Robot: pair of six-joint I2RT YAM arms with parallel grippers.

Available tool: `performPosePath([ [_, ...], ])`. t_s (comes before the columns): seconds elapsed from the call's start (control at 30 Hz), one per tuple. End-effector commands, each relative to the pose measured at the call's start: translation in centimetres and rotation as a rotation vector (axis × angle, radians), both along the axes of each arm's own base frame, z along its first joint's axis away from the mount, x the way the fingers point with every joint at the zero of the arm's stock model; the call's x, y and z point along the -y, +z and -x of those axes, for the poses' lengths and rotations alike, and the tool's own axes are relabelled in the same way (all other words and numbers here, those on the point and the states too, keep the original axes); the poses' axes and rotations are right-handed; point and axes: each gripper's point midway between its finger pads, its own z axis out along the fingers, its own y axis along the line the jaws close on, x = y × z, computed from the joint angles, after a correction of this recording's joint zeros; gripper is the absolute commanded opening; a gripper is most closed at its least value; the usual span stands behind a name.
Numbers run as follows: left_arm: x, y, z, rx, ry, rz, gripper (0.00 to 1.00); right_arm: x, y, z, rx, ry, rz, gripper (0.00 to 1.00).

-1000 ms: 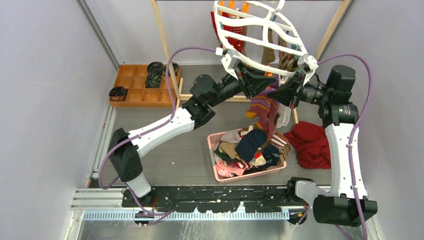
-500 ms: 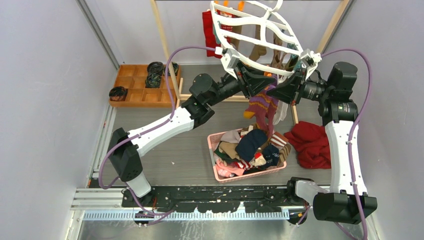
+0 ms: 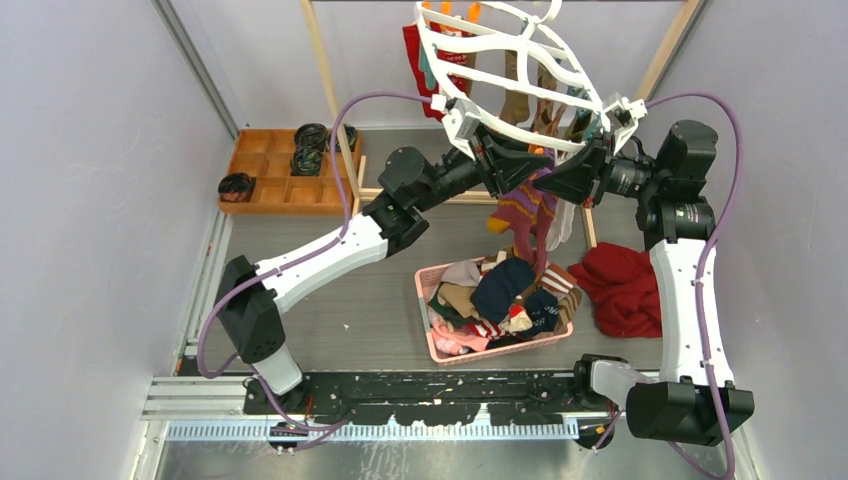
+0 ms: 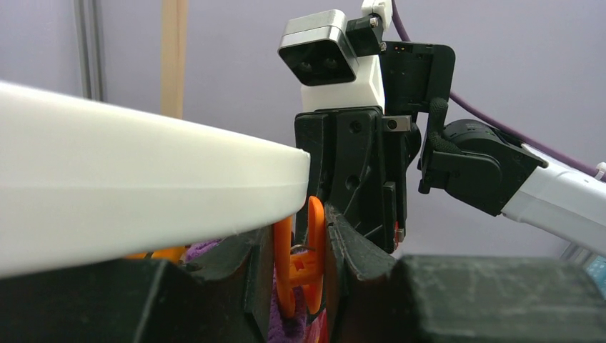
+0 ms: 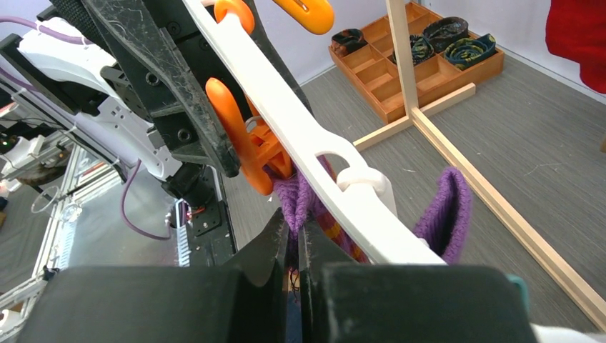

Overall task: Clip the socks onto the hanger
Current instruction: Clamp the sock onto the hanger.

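Observation:
The white hanger point(image 3: 520, 62) hangs tilted above the table, and several socks point(image 3: 515, 85) dangle from its far pegs. My left gripper point(image 3: 532, 160) is shut on an orange peg point(image 4: 300, 261) under the hanger's rim point(image 4: 143, 186), one finger on each of its handles. My right gripper point(image 5: 294, 239) is shut on the cuff of a purple striped sock point(image 5: 296, 196) and holds it up against that orange peg point(image 5: 239, 143). Purple fabric shows at the peg's lower tips. The rest of the purple sock point(image 3: 525, 215) hangs down towards the basket.
A pink basket point(image 3: 432, 348) heaped with socks stands below the grippers. A red cloth point(image 3: 625, 290) lies to its right. At the back left is a wooden compartment tray point(image 3: 262, 190) with black rolls. The wooden rack's post point(image 3: 325, 75) and base point(image 5: 486, 193) stand close behind.
The hanger has swung a little to the left and up. My right gripper has risen slightly with the sock, while the left keeps its hold on the peg.

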Motion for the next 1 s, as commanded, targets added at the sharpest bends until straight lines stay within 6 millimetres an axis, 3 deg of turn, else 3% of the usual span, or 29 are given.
performPosePath([
  [0.0, -1.3, 3.8, 1.1, 0.132, 0.010, 0.069, 0.02, -0.2, 1.2, 0.9, 0.047, 0.025, -0.002, 0.01],
  [0.67, -2.1, 5.3, 1.4, 0.203, 0.014, 0.112, 0.01, -0.2, 0.8, 1.3, 0.002, 0.043, -0.011, 0.01],
  [0.97, -2.2, 5.0, 1.6, 0.235, -0.018, 0.100, 0.02, -0.3, 1.3, 1.6, 0.006, 0.058, -0.013, 0.01],
])
